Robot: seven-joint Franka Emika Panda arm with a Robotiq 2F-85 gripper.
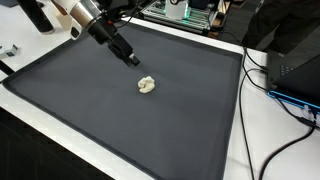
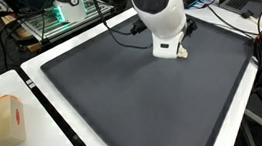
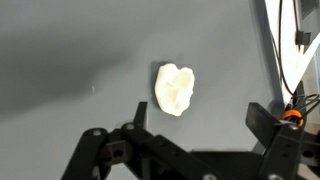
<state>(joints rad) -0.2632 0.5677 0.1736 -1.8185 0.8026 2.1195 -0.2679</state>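
Hovering over the dark mat (image 1: 200, 120), the fingers (image 3: 262, 118) stood wide and empty, the white crumpled lump (image 3: 176, 88) lying ahead, nearer the left one.

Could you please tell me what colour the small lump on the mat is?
Creamy white, unpatterned; the lump shows best in the wrist view.

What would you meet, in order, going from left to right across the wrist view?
The gripper stands open along the bottom edge. Order: one finger → white crumpled lump on the dark mat → second finger → cables at the right edge.
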